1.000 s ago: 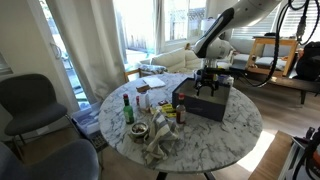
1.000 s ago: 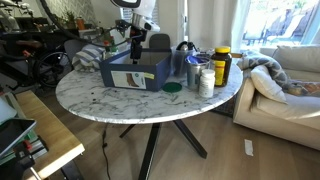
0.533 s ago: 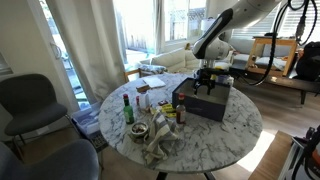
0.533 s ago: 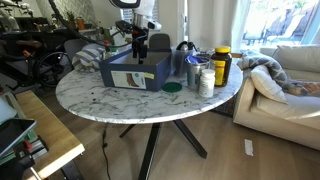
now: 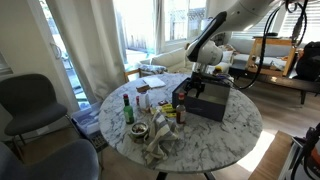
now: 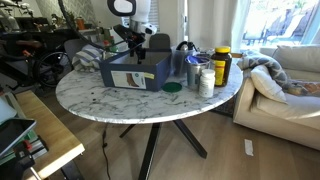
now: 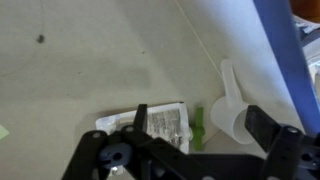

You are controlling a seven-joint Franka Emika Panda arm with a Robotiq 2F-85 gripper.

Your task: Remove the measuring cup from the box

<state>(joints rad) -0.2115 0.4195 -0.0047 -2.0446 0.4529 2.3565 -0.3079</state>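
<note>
The gripper [image 7: 195, 114], jaws spread wide, hovers over the box [image 5: 205, 99], where it should centre on the white measuring cup [image 7: 228, 113] beside a packet [image 7: 165, 125] before descending and closing

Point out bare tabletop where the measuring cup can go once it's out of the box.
Widest bare marble: between the box front and the table edge nearest that camera. Crowded: the bottles and jars beside the box. Inside, a packet lies by the measuring cup.
</note>
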